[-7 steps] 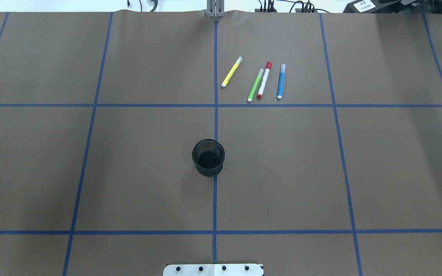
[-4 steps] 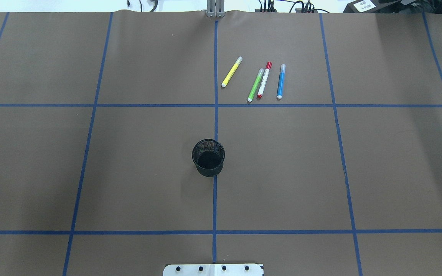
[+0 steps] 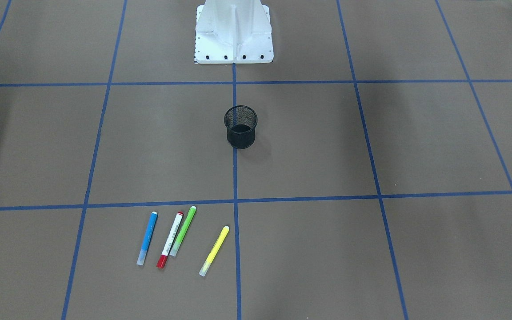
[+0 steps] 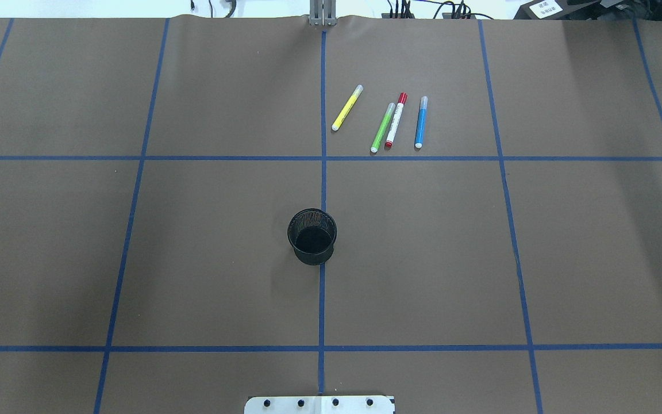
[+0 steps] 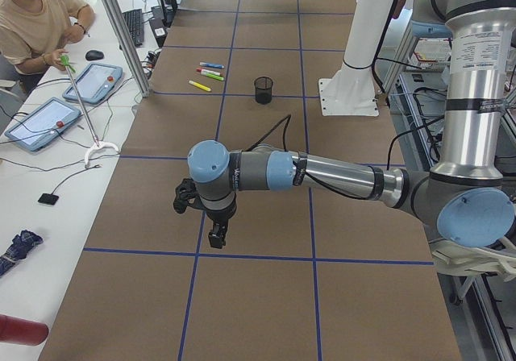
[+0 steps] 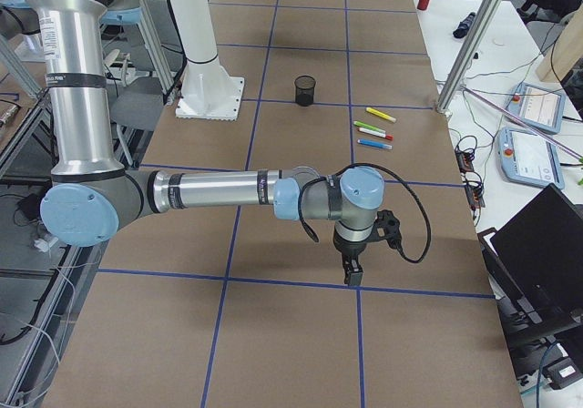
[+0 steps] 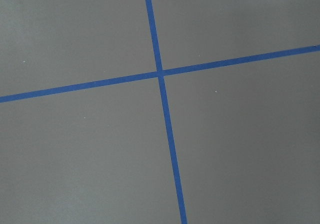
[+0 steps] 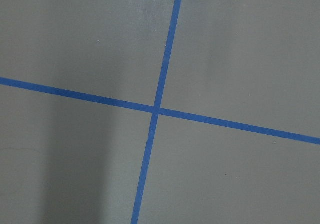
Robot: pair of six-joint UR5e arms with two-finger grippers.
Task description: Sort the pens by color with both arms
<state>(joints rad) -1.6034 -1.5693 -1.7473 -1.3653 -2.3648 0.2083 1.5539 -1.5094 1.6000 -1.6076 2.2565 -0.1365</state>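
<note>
Four pens lie side by side on the brown table, far from the robot, in the overhead view: yellow pen, lime green pen, white pen with a red cap and blue pen. They also show in the front view, yellow, green, red-capped, blue. My left gripper and right gripper hang over the table's two ends, far from the pens. I cannot tell whether either is open or shut. The wrist views show only tape lines.
A black wire-mesh pen cup stands upright on the table's centre line, between the pens and the white base pedestal. Blue tape divides the table into squares. An operator sits at a side desk with tablets.
</note>
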